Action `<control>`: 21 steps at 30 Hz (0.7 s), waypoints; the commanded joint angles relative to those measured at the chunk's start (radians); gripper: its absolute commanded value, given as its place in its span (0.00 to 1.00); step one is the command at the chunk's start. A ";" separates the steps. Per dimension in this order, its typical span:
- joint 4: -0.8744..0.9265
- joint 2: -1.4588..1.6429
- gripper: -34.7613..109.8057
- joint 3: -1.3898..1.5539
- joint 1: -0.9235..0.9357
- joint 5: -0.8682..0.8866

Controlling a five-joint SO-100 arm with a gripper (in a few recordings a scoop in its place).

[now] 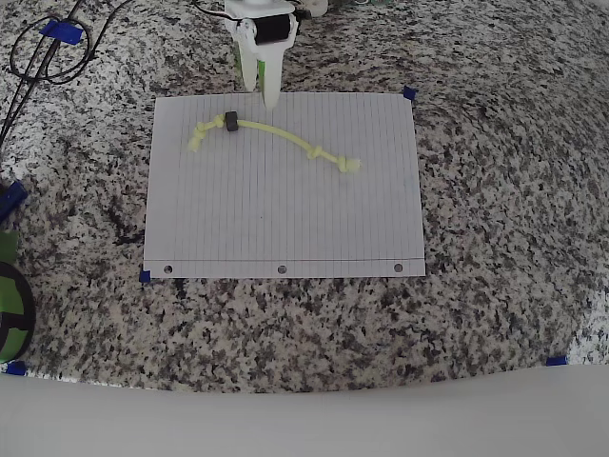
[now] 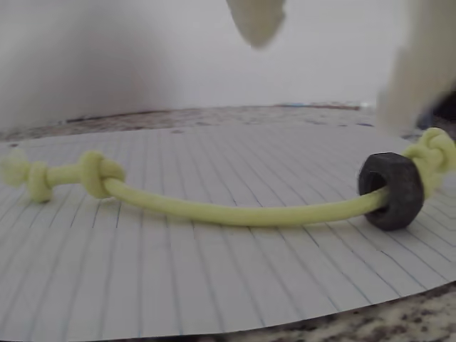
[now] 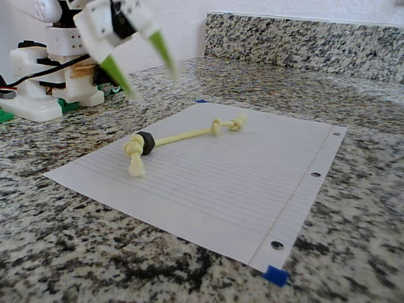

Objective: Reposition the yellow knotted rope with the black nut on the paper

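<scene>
Fixed view: gripper, white with green-edged fingers, spread apart and empty, raised above the paper's far edge. Below it, yellow knotted rope lying flat on the paper, curved, knots at both ends. Black nut threaded on the rope beside one end knot. Paper flat on granite counter, blue tape at a corner.

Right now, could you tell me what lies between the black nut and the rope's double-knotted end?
Only bare pale yellow-green cord, arcing over the white lined paper, in the wrist view.
</scene>
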 commanded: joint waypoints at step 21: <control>-0.176 -0.560 0.24 -0.158 0.172 -0.176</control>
